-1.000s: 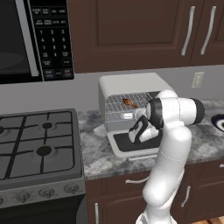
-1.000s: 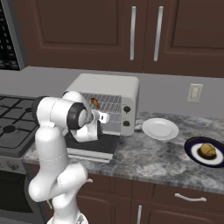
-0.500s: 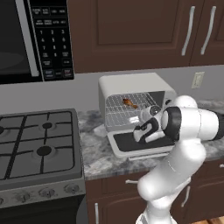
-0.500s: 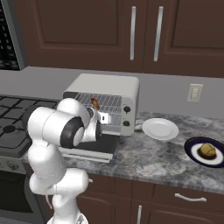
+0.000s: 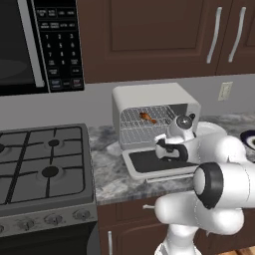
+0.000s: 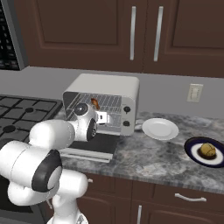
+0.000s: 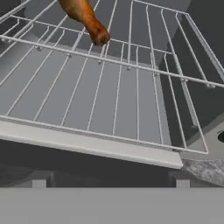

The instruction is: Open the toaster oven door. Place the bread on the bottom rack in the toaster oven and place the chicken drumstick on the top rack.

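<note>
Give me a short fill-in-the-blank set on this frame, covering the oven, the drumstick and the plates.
1. The toaster oven door is ____.
2. The drumstick lies on the ____ rack.
3. The white plate sits to the ____ of the toaster oven in the right base view.
4. The gripper, in front of the oven, has its jaws ____.

Missing words: open; top; right; open
</note>
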